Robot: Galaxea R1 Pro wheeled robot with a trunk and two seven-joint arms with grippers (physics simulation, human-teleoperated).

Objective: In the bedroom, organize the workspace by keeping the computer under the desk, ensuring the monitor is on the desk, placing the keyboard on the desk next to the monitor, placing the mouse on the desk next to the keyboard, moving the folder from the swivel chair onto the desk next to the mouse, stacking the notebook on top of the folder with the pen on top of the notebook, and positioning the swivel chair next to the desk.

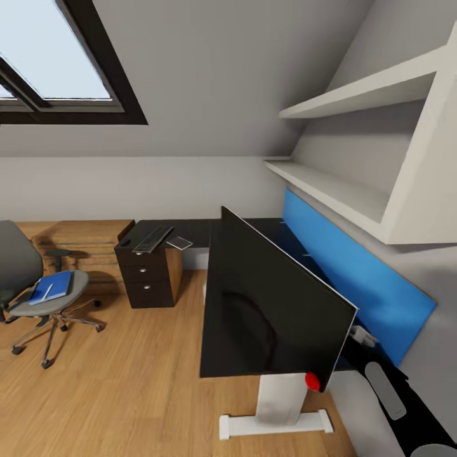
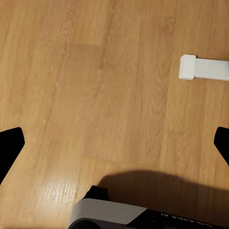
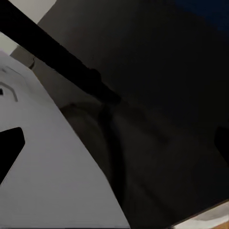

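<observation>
Head view of an attic bedroom: the monitor [image 1: 270, 304] stands close to the camera with its black screen facing the room, tilted, a red dot at its lower right corner; whether it rests on the bench [image 1: 190, 228] cannot be told. The glossy black L-shaped bench runs along the wall, backed by a blue panel [image 1: 355, 273], with white wall shelves [image 1: 336, 190] above. At the bench's far end, over a black drawer unit [image 1: 147, 279] with round silver knobs, lies the keyboard [image 1: 152, 238], with a small flat silver-framed object [image 1: 179, 242] just beside it. The swivel chair [image 1: 38, 295] stands on the wooden floor [image 1: 127, 381] well apart from the monitor, to the left of the drawer unit; the blue folder [image 1: 52, 287] lies on its seat with a thin white pen-like object on top. A white beam [image 1: 276, 424] lies on the floor below the monitor. Left wrist view: the two dark fingertips of the left claw [image 2: 114, 143] sit at opposite edges of the picture, spread wide, with nothing between them but floor. Right wrist view: the right claw [image 3: 114, 143] is likewise spread wide and holds nothing, above a dark glossy surface and a pale grey panel.
</observation>
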